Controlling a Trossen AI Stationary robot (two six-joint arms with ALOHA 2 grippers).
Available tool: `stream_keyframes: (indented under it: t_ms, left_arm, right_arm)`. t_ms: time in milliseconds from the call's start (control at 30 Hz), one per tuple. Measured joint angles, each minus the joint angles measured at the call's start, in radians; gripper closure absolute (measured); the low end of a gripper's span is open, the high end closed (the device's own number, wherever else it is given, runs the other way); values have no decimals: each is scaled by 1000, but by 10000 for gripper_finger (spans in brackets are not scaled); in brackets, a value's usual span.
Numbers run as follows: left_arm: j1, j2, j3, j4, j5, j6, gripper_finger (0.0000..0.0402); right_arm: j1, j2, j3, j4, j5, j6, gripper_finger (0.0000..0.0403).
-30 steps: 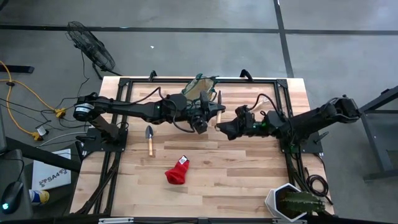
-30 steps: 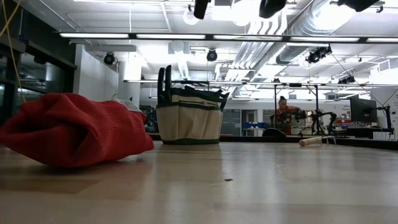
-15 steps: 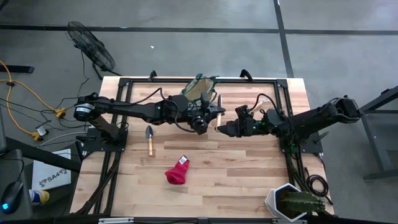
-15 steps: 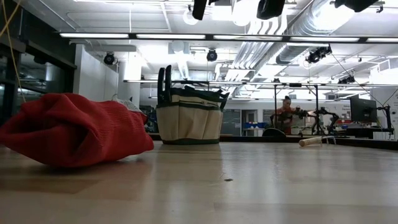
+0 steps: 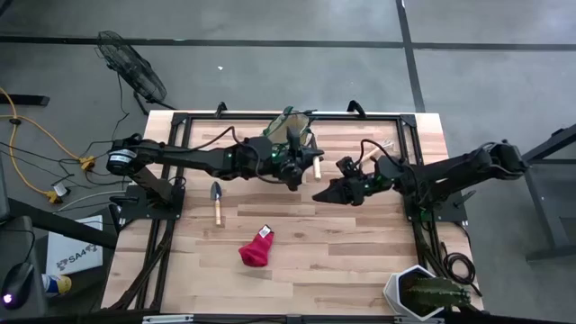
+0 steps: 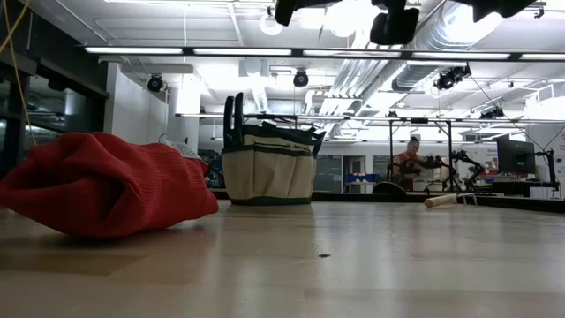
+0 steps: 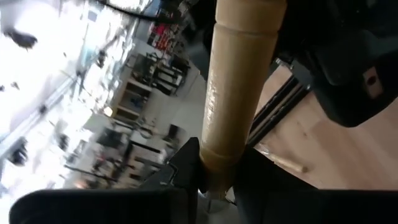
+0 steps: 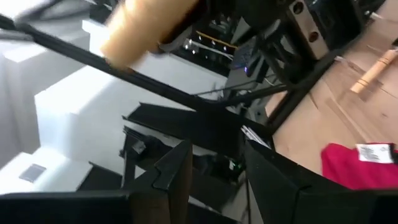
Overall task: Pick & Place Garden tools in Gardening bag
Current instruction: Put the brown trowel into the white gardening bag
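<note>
My left gripper [image 5: 295,164] hovers just in front of the tan-olive gardening bag [image 5: 290,129], high above the table, and is shut on a wooden-handled tool [image 7: 239,93]. That handle also shows in the right wrist view [image 8: 143,28]. My right gripper [image 5: 326,193] is open and empty, to the right of the left gripper. The bag stands upright on its base at the far middle [image 6: 269,170]. A trowel [image 5: 216,200], a red fabric piece [image 5: 256,247] and another wooden-handled tool [image 5: 317,162] lie flat on the table. My left gripper pinches the wooden handle at one end [image 7: 214,168] between its two fingers. The rest of the handle runs straight on past the fingertips. The tool is lifted clear of the table. Its metal end shows beyond the fingers.
A spiky green plant in a white pot [image 5: 423,295] stands at the near right corner. The red fabric fills the low view's left [image 6: 106,185]. There is bare wood between the fabric and the right arm. A person shows in the room beyond the table [image 6: 410,159].
My right gripper has come down a little and opened wider. My left gripper has gone a little toward the bag with the wooden-handled tool. The things on the table have stayed where they were.
</note>
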Motion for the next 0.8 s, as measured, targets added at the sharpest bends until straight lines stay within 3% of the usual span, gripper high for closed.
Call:
stream_keyframes:
  t_ms: [100, 300, 567, 700, 800]
  left_arm:
    - [27, -9, 0, -40, 47, -130, 340]
    - [113, -11, 1, -122, 259, -393, 340]
    - [229, -11, 1, -147, 642, -646, 340]
    - [286, -11, 1, -147, 776, -755, 340]
    - [319, -4, 1, -141, 817, -803, 340]
  right_arm:
    - [-22, -37, 0, -80, -26, -30, 264]
    - [-76, -155, -1, -293, -19, -129, 264]
    - [-154, -279, -1, -452, 89, -312, 264]
    - [-186, -297, -1, -461, 144, -420, 264]
    - [-199, -296, -1, -460, 194, -515, 264]
